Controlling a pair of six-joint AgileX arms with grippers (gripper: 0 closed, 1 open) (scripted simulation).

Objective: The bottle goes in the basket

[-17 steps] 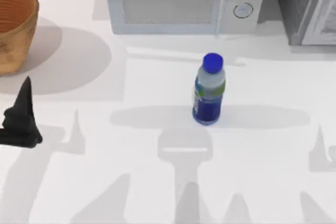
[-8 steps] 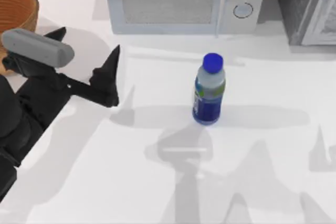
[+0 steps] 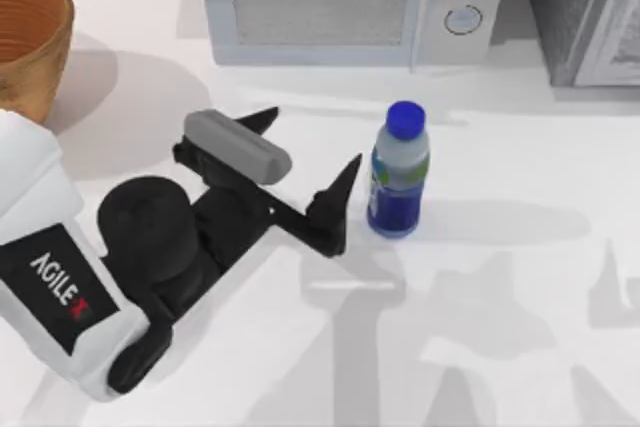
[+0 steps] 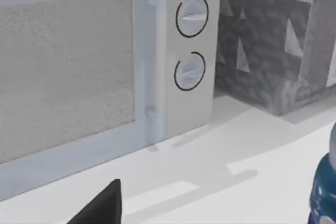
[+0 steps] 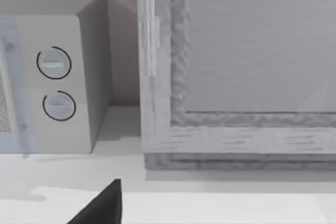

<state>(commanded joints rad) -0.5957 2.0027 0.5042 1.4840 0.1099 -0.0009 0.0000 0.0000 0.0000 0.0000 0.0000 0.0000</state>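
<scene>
Landmark: the white microwave oven (image 3: 345, 5) with grey mesh door and two round dials, standing at the far edge of the white table (image 3: 520, 277). Nearest the camera, well in front of the microwave and to its left, the left arm's white link (image 3: 45, 277) carries a black plate reading "AGILEX" in white letters, the X in red. From it the black wrist runs toward the microwave's front, ending in the left gripper (image 3: 305, 162): two black pointed fingers spread wide apart, nothing between them, one fingertip (image 3: 345, 175) just beside the bottle, the other nearer the microwave door. A grey oblong camera housing (image 3: 237, 145) sits on the wrist. The small clear plastic bottle (image 3: 398, 172) with round blue cap, green band and blue lower label stands upright on the table in front of the microwave's dial panel, apart from it; label text too small to read. In the left wrist view the bottle's blue label (image 4: 324, 195) shows at the edge, with the microwave's dials beyond. Round brown woven wicker basket (image 3: 30, 42) sits well left of the microwave, about level with its front. Right of the microwave stands a grey textured cabinet (image 3: 590, 12). Right wrist view shows one black fingertip (image 5: 102, 205) of the right gripper facing the microwave's dials and the cabinet; its opening cannot be told.
</scene>
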